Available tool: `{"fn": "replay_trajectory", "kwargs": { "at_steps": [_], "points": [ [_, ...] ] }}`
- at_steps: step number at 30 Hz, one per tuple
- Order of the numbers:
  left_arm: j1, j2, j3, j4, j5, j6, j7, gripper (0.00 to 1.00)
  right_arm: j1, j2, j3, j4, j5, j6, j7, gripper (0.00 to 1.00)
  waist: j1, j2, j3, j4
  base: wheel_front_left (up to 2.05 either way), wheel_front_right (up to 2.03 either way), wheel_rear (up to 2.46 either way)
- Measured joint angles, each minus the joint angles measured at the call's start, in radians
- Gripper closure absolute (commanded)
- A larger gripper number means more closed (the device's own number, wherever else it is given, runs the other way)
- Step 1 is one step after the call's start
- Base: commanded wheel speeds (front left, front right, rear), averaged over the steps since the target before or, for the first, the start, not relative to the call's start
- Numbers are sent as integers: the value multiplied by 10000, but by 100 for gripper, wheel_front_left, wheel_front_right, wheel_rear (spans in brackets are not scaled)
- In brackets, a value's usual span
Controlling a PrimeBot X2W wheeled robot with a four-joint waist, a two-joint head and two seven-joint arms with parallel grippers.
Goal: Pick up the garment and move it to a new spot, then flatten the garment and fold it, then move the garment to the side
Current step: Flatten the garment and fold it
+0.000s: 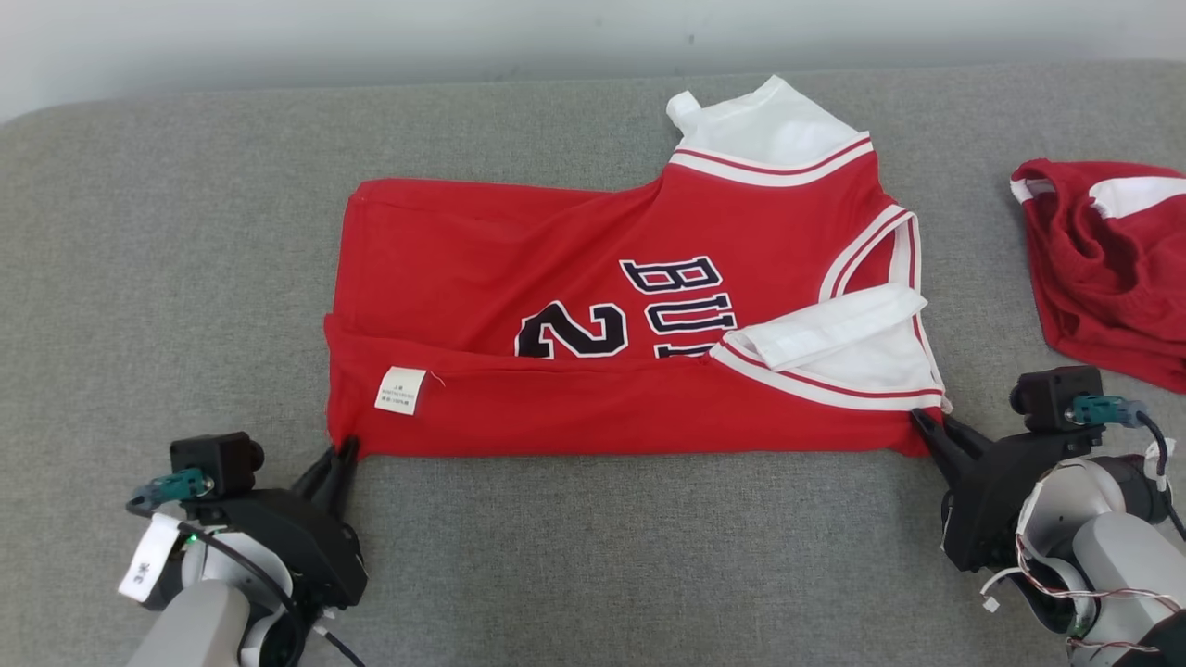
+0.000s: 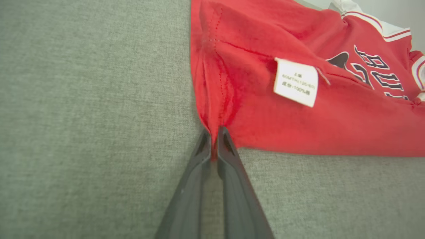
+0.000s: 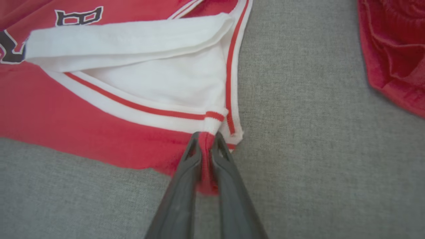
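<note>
Pinching the jersey (image 1: 556, 269) at both near corners, I have each pair of fingers pressed almost together with only red cloth between them. My left gripper (image 1: 343, 456) grips the hem corner, where the fabric bunches into small pleats right at the tips (image 2: 214, 146). My right gripper (image 1: 924, 423) grips the corner below the white armhole trim, with a wad of red cloth squeezed between the fingers (image 3: 206, 141).

The jersey lies across the middle of the surface (image 1: 139, 278), hem toward its left edge and collar toward its right. Its near strip is folded up over the front, hiding the lower part of the number and letters. A white label (image 1: 400, 389) shows on that strip, near my left fingers.

Another red garment (image 1: 1112, 278) lies crumpled at the right edge, apart from the jersey, with a band of bare grey between them. Left of the hem the surface is open out to its rounded far left corner. Bare grey also runs along the near edge between my two grippers, and a narrower band lies beyond the jersey toward the far edge.
</note>
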Motion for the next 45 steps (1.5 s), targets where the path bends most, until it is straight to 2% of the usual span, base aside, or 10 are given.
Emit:
{"fn": "replay_trajectory", "kwargs": {
  "at_steps": [11,19,28,36,45],
  "points": [
    [30,-48,-253,502,-82,-159,-50,100,151,134,-274,370,405,123,-153,100,1,1,-470,47,0,0,0],
    [977,127,-554,387,23,-244,-261,100,1309,-81,-853,286,1005,253,-537,100,0,1,-1250,115,0,0,0],
    [2482,541,-696,-268,15,-247,-343,100,3127,-249,-974,-754,1383,265,-621,100,-1,1,-2260,244,0,0,0],
    [3691,780,-765,-1158,-59,-98,-146,100,4735,-443,-1047,-1883,1553,-88,-389,100,-2,0,-2741,266,0,0,0],
    [3996,876,-696,-1701,-228,111,320,100,4927,-686,-1005,-2284,1607,-476,211,100,0,0,-2711,150,0,0,0]
  ]
}}
